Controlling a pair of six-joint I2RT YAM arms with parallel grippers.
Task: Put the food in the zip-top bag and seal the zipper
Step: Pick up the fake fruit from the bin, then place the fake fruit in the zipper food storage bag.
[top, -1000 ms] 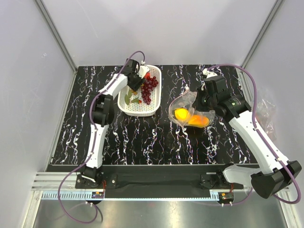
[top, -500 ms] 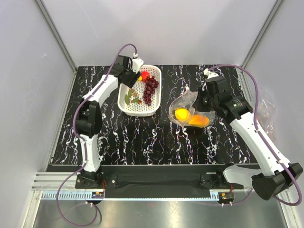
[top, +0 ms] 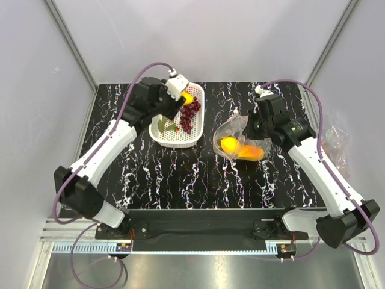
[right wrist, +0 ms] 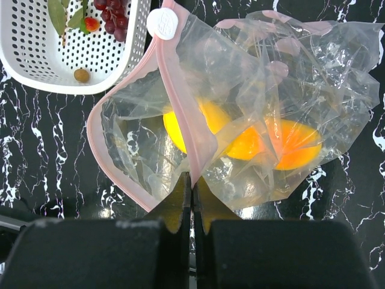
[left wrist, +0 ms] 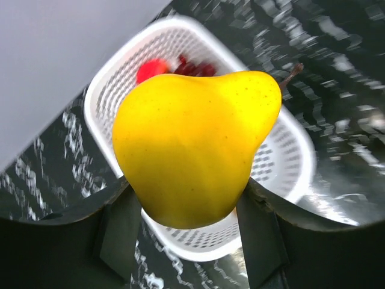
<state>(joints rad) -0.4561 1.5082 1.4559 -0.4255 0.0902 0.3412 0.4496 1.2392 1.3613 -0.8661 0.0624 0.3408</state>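
Note:
A yellow pear-shaped fruit (left wrist: 192,144) fills the left wrist view, with my left gripper (left wrist: 189,220) shut on it above the white basket (left wrist: 289,180). From above, that gripper (top: 183,100) hangs over the basket's far end. A purple grape bunch (top: 189,114), green leaves (top: 163,123) and a small red piece (right wrist: 91,23) lie in the basket. The clear zip-top bag (right wrist: 271,90) holds a yellow fruit (right wrist: 177,129) and orange pieces (right wrist: 289,144). My right gripper (right wrist: 192,180) is shut on the pink zipper (right wrist: 180,102), holding the mouth up and open toward the basket.
A white slider clip (right wrist: 162,23) sits at the far end of the zipper. A small brown piece (right wrist: 81,75) lies in the basket's near corner. Crumpled clear plastic (top: 337,141) rests beyond the table's right edge. Grey walls close in three sides.
My left gripper has risen from inside the basket with the yellow fruit in it, and the left arm's elbow has swung out to the left. The right arm and bag have barely moved.

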